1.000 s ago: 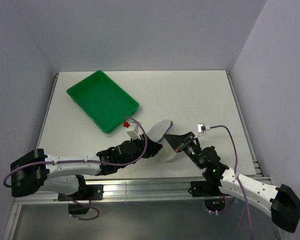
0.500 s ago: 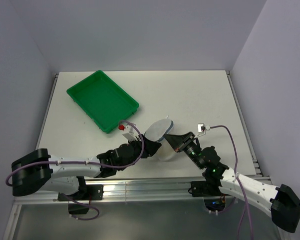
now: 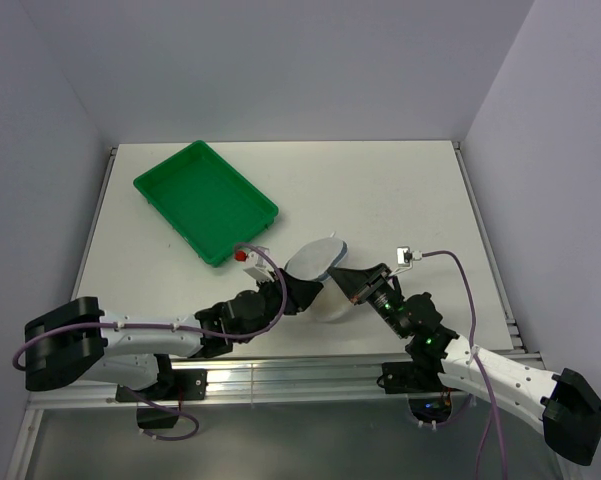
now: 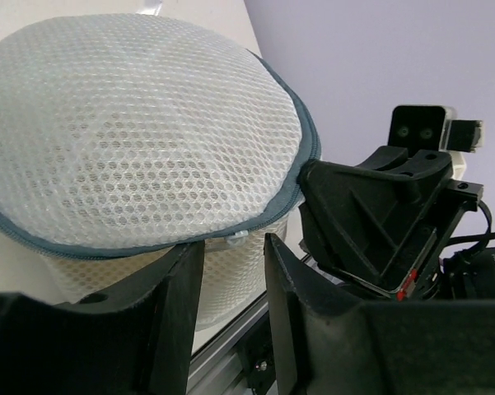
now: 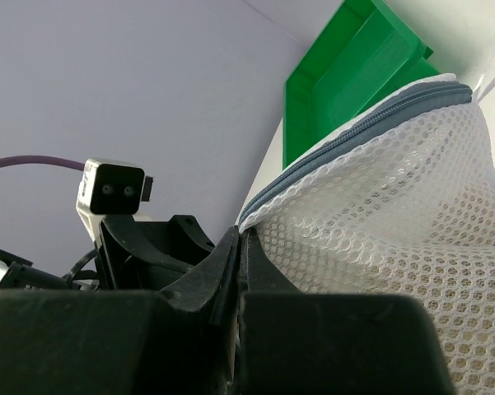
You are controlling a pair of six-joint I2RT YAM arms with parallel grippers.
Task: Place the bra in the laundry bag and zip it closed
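- Nudges left gripper [image 3: 299,291] leftward since the earlier frame, fingers slightly parted astride zipper pull [image 4: 237,239].
- Pins laundry bag [image 3: 315,262] rim between closed-up right gripper [image 3: 339,276] fingers, bracing for zipping.

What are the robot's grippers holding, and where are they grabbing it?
The right gripper pinches the laundry bag at its grey zipper rim. The left gripper is open at the zipper pull, holding nothing.

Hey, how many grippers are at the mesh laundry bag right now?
2. The left gripper is open around the laundry bag's zipper rim on its left; the right gripper is shut on the rim close beside it.
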